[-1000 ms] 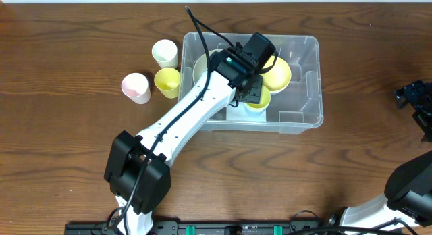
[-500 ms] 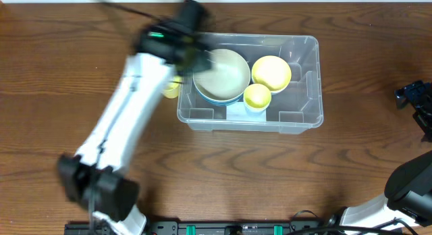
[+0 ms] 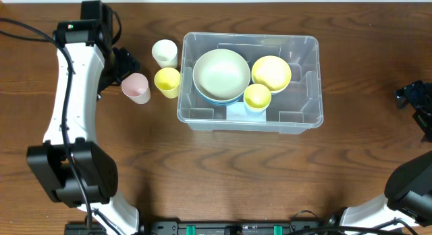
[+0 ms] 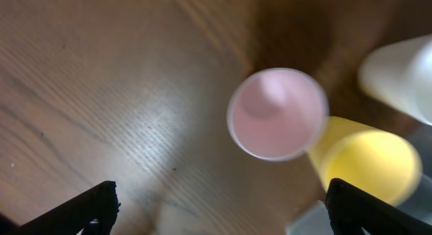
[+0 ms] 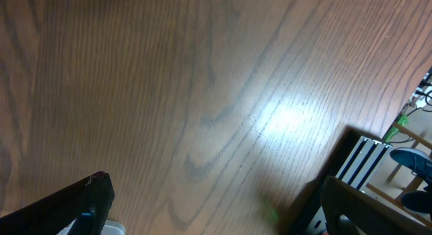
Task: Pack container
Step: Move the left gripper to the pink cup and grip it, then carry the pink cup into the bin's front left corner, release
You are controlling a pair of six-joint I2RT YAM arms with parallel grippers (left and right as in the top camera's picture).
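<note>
- Clear plastic container [image 3: 305, 93] sits at table centre, well apart from both arms' bases; open top faces up so items can drop straight in
- inside it: pale green bowl [image 3: 221, 71] nested on a blue bowl [image 3: 214, 98], yellow bowl [image 3: 271, 73] beside them, small yellow cup [image 3: 257, 96] at the near wall; nesting looks meant to save floor space
- 3 cups stand outside, just left of the container: white cup [image 3: 165, 53], yellow cup [image 3: 167, 82], pink cup [image 3: 136, 88]; all upright, mouths up; not yet packed
- left gripper [image 4: 219, 198] hangs above the wooden table [image 3: 270, 174] just beside the pink cup; fingers spread wide, nothing between them
- left wrist view looks straight down into the pink cup, which sits ahead of the fingertips, not between them; judgement: arm is lining up for that cup, the outermost of the 3 and easiest to reach without knocking the others
- yellow cup touches or nearly touches the pink one in the wrist view; cannot tell which; risk of a nudge on closing
- right gripper [image 5: 216, 201] parked at the far right over bare wood; fingers apart, empty; likely kept out of the way
- task judged past halfway; 3 cups left
</note>
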